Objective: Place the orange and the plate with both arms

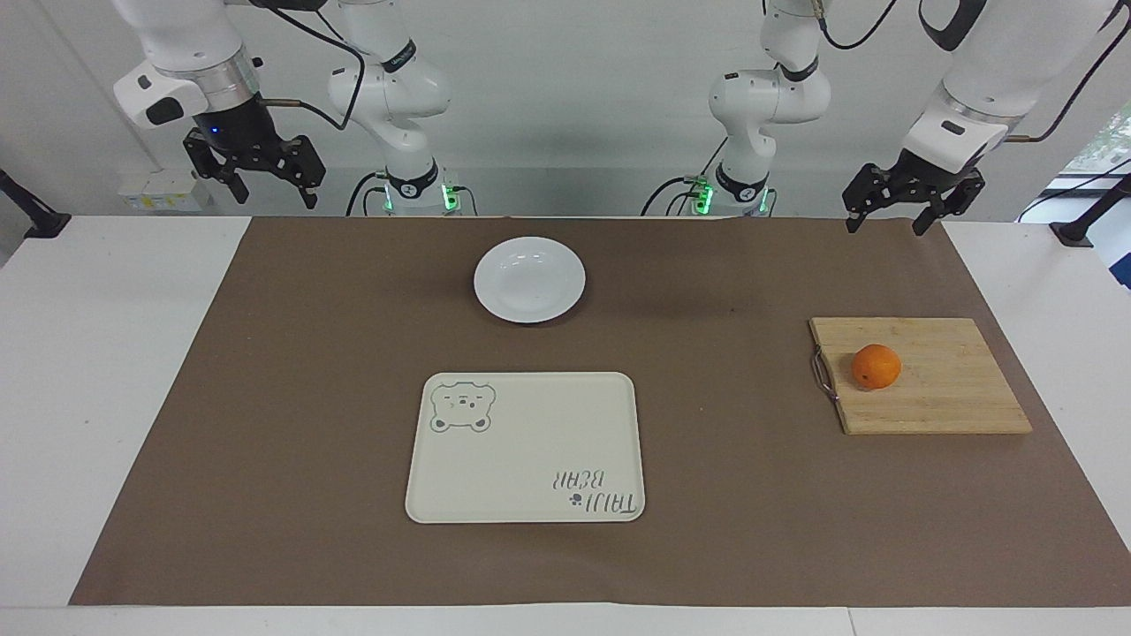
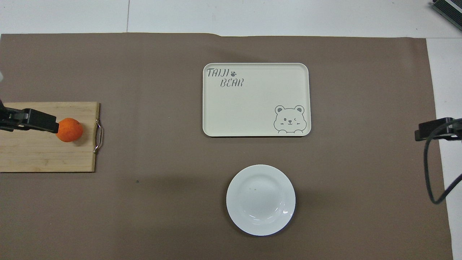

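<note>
While both pincers are hanging released, I am reading "TAIJI BEAR" on the tray [image 2: 252, 104], at 12 o'clock from the plate [image 2: 260, 199]. The orange [image 2: 69, 130] is sitting on the cutting board [image 2: 47, 155], handle at its 3 o'clock, overhead. Left pincer [image 1: 888, 216], right pincer [image 1: 256, 177].

You have one small round orange fruit [image 1: 876, 366], one glossy white round plate [image 1: 529, 279], one cream rectangular bear-print tray [image 1: 525, 447], one rectangular wooden cutting board [image 1: 937, 389], and two black two-finger grippers: left [image 1: 887, 218], right [image 1: 261, 185].
</note>
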Robot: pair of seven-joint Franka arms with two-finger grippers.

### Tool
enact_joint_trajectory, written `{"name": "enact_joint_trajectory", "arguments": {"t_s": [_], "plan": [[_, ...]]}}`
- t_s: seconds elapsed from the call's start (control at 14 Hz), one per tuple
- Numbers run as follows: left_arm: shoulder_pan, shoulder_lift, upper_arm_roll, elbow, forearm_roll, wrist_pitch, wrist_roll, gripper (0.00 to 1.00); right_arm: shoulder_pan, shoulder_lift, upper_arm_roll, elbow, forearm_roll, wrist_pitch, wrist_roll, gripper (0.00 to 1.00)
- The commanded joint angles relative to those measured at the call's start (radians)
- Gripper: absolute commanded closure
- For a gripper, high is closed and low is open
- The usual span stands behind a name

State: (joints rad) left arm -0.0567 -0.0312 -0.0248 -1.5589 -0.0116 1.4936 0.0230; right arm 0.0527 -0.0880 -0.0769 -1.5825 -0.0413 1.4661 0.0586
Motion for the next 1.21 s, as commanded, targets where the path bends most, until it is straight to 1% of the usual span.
{"name": "enact_joint_trajectory", "arguments": {"t_s": [0.0, 0.93, 1.14], "plan": [[0.008, -0.027, -0.001, -0.03, 0.01, -0.006, 0.003, 0.0, -0.011, -0.013, 0.003, -0.008, 0.015, 0.007, 0.001, 0.0], [0.009, -0.029, -0.001, -0.032, 0.01, -0.013, 0.003, 0.0, -0.01, -0.013, 0.003, -0.008, 0.015, 0.007, 0.0, 0.0], [0.034, -0.047, 0.0, -0.062, 0.009, 0.001, 0.02, 0.0, -0.01, -0.013, 0.003, -0.008, 0.015, 0.007, 0.0, 0.0]]}}
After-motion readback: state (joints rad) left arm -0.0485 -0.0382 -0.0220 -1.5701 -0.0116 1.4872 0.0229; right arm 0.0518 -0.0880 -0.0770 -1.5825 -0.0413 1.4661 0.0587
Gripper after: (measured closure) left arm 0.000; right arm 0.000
